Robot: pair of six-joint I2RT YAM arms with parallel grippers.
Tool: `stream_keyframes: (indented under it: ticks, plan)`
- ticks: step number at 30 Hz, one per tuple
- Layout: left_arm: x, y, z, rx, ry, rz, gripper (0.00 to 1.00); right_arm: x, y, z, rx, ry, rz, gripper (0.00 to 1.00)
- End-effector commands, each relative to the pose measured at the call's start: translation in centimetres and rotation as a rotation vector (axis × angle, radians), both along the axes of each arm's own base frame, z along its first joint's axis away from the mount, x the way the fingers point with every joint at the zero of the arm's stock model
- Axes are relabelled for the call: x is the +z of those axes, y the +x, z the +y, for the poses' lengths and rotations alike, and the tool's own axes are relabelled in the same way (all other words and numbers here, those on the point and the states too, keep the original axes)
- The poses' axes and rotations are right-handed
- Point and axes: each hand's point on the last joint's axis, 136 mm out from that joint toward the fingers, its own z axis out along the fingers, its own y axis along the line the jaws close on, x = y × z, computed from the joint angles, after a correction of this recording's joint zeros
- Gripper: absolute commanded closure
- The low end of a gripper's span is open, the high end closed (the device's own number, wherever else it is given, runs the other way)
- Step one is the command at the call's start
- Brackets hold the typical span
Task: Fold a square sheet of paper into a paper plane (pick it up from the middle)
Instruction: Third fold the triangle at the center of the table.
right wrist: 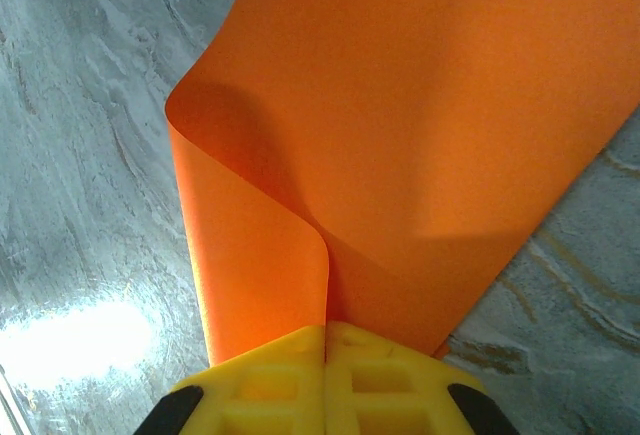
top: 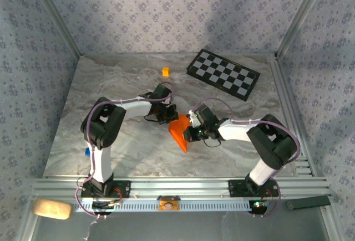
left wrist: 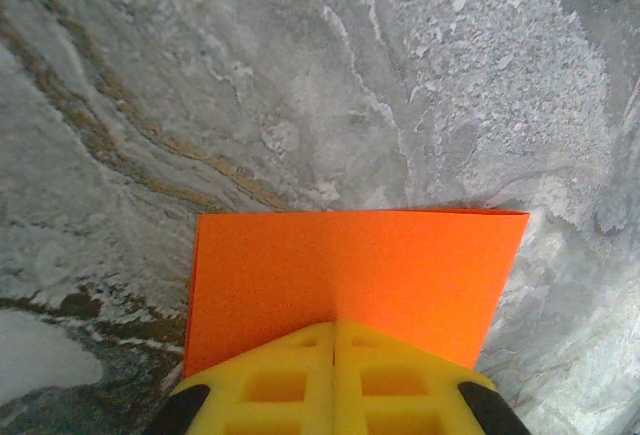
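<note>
Between the left jaws and right jaws, both clamped shut on it over the table [top: 111, 86], the square sheet of paper [top: 181, 132] curves over on itself unpressed, so folding seems barely begun, with the plane's pointed nose and wings left.
</note>
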Motion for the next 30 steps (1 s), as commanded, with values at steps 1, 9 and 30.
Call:
stream_keyframes:
  ticks: [1, 9, 30]
  plan:
    - [-1.7, -1.8, 1.3, 0.006, 0.073, 0.057, 0.94, 0.0, -0.2, 0.0, -0.003, -0.018, 0.006, 0.93]
    - [-1.9, -1.9, 1.3, 0.004, 0.076, 0.061, 0.95, -0.5, -0.1, -0.2, -0.006, -0.037, 0.013, 0.93]
    - [-1.9, -1.8, 1.2, 0.005, 0.076, 0.059, 0.95, -1.5, -0.3, -0.7, -0.011, -0.077, 0.022, 0.93]
